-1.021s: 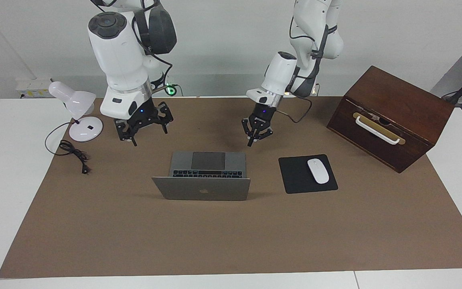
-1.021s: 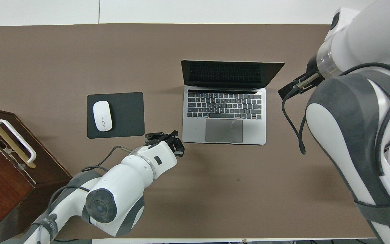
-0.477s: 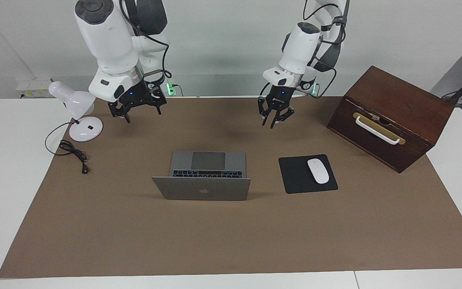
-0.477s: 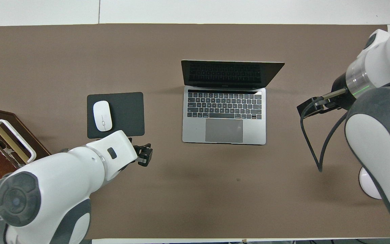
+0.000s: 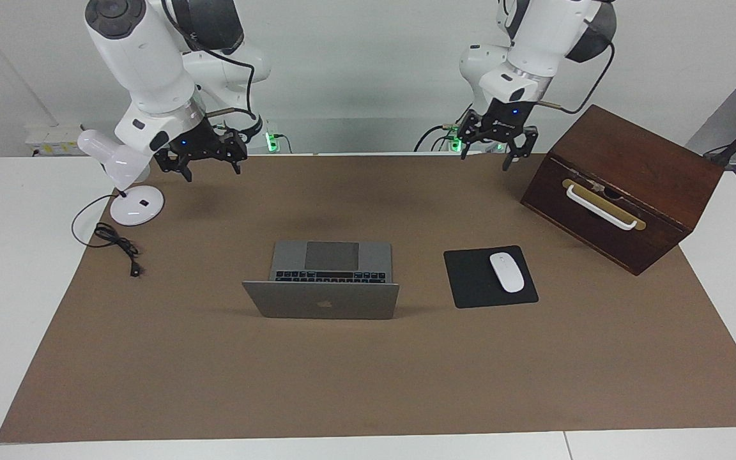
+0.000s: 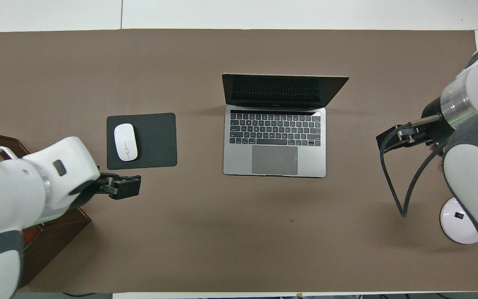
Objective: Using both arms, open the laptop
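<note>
Laptop open at mid-table on brown mat, lid upright, keyboard facing robots. Left gripper raised over mat edge nearest robots, beside wooden box, fingers spread wide, empty. Right gripper raised near desk lamp, fingers spread, empty.

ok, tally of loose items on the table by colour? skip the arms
Silver-grey: 1, laptop, open
Black: 1, mouse pad
White: 2, mouse, desk lamp
Brown: 1, wooden box
Total: 5
</note>
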{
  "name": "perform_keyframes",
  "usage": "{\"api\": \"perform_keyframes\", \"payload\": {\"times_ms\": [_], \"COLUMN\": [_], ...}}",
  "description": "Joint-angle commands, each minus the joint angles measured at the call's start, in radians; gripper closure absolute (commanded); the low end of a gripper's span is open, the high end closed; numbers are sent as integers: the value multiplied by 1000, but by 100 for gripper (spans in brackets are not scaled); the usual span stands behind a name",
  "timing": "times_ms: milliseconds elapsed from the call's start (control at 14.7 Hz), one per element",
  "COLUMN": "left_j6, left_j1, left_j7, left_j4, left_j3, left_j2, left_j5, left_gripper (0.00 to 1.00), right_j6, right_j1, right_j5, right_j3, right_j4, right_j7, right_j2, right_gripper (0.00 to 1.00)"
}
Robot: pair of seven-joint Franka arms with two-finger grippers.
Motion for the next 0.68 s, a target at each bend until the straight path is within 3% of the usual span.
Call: {"api": "perform_keyframes", "payload": {"times_ms": [0, 204, 613], "left_j6": [-150, -232, -154], "left_j1": [138, 234, 397], "left_j7": [106, 119, 55], "left_j4": [100, 136, 154], "left_j3": [-11, -10, -10], "left_j2": [-7, -7, -10], "left_j5": [2, 2, 106], "left_gripper": [0, 0, 0], "right_j6": [4, 39, 73], "right_j1": [-19, -33, -33], "right_j5": [29, 28, 26], "right_j3": [6, -7, -43], "right_j4": [-42, -36, -34], "right_j7": [9, 12, 80], "right_j2": [-30, -25, -23], "right_gripper": [0, 0, 0]}}
